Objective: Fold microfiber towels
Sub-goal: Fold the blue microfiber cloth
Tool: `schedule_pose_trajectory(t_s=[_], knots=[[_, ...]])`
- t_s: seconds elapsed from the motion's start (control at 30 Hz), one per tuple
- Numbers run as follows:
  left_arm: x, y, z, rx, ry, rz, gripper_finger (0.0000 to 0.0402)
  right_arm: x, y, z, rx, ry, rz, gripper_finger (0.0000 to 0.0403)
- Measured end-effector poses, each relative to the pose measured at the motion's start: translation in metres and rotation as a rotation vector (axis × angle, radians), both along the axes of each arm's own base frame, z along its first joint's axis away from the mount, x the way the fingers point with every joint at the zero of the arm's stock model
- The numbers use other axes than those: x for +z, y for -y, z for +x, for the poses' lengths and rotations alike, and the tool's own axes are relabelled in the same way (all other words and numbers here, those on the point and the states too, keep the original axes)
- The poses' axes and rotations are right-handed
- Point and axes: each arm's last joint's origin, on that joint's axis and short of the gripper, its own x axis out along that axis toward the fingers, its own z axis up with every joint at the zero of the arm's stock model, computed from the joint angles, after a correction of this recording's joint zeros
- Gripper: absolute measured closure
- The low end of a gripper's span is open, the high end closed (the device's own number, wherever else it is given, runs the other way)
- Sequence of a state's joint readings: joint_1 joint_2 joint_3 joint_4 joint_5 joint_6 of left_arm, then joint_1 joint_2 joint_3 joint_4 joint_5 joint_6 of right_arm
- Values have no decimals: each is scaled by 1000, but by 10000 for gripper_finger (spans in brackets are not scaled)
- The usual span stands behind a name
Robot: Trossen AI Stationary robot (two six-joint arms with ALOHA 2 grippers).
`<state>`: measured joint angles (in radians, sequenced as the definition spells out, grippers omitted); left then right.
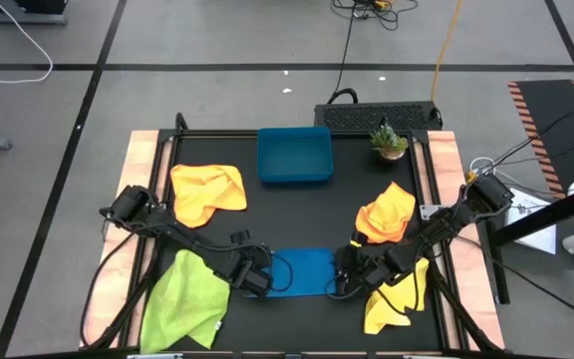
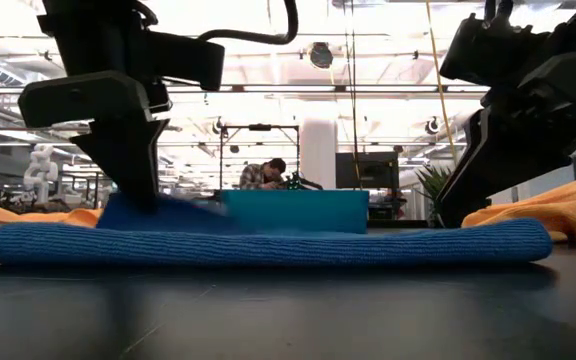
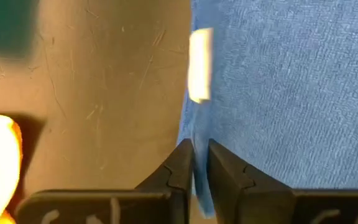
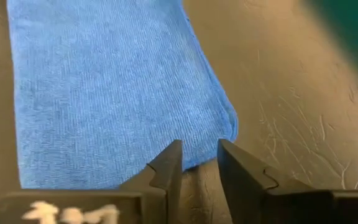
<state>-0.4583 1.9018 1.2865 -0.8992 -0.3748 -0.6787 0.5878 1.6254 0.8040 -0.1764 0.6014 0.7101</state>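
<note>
Here the soft blue microfiber towel (image 1: 302,271) lies folded flat at the dark table's (image 1: 297,214) near middle; limp and light, best pinched by its corners. Left gripper (image 3: 195,163) narrowly pinches one edge; right gripper (image 4: 199,163) stands parted, empty

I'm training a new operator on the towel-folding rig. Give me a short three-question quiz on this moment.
1. True or false: the blue towel lies inside the blue tray.
2. Which gripper has let go of the blue towel: (a) left gripper, (b) right gripper?
3. Fill in: the towel at the table's front left corner is ____.

Key: 1 false, it lies on the table in front of the tray; 2 b; 3 lime green.
</note>
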Motion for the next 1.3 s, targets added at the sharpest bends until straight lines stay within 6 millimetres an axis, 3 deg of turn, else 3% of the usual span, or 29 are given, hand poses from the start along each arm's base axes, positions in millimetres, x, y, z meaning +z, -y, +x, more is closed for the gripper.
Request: schedule_pose_trajectory(t_s=[0.3,0.5,0.63,0.83,1.17,1.3], knots=[[1,-1,-2,4,-15,16,246,0,1,0,19,-7,-20,287],[16,-2,-7,31,32,8,216,1,0,2,61,-5,-46,287],[27,8,-10,0,133,29,218,5,-5,6,124,41,-61,287],[23,22,-16,-75,254,204,236,14,-10,21,243,170,-116,286],[-3,5,-38,-117,289,268,271,37,9,34,489,253,-153,286],[-5,-2,-49,-109,438,206,285,42,15,34,520,264,-174,286]])
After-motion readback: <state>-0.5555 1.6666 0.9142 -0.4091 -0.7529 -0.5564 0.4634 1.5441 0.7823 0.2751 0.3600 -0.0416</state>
